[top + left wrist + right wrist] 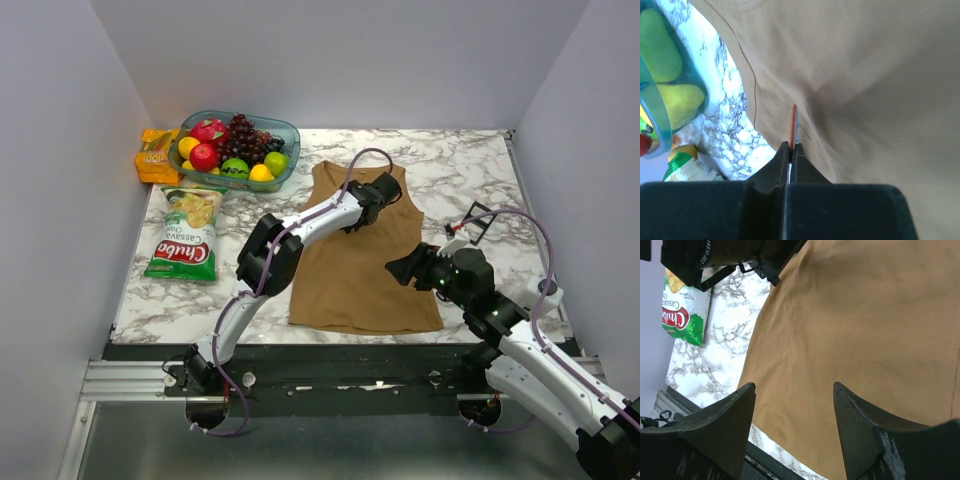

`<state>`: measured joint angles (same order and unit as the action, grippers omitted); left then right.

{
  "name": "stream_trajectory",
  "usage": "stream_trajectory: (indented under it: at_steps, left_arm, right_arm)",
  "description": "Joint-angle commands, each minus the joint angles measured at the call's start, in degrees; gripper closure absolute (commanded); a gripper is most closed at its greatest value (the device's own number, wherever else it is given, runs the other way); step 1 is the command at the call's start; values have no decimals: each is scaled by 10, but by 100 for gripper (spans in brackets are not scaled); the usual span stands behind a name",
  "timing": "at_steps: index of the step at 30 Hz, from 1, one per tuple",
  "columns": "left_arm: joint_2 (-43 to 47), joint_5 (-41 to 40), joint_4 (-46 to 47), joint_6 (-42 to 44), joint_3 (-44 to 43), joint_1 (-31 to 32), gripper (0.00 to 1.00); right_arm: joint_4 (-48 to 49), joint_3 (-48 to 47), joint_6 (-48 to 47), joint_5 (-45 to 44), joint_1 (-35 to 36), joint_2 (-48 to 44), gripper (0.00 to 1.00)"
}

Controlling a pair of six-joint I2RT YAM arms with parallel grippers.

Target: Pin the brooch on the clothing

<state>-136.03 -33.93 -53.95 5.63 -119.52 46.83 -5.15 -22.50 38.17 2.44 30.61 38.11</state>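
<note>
one view alone, left wrist, shows brooch (793,126) clamped edge-on by left fingers (774,167) over clothing (870,75); right fingers (862,412) spread wide.

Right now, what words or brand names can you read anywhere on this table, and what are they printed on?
"Chuba": on the red band of the green chip bag.
"Cassava": just above it, on the same bag.
Too blurred to read: the lettering on the orange packet.
The tank top shows no text.
</note>
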Motion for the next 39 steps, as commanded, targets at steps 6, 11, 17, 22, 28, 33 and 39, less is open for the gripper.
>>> stream_trajectory:
  at_steps: [6, 11, 17, 22, 28, 33, 39]
  left_arm:
    - [-23, -85, -13, 26, 0, -3, 100]
    - [-42, -117, -15, 43, -3, 0, 100]
    - [-57, -123, -20, 47, -11, 4, 100]
    - [-75, -131, -30, 53, -34, 13, 100]
    - [-96, -134, -34, 53, -42, 21, 100]
    - [-107, -137, -33, 58, -47, 27, 100]
    - [-107, -138, -31, 57, -38, 34, 100]
  right_arm:
    - [15, 12, 9, 13, -4, -8, 28]
    - [15, 12, 10, 13, -4, -10, 28]
    - [16, 13, 12, 17, -4, -10, 28]
    - [15, 15, 13, 20, -4, -15, 28]
    - [9, 20, 14, 21, -4, -33, 28]
    - [1, 23, 15, 20, -4, -44, 28]
    - [-3, 23, 16, 20, -4, -48, 28]
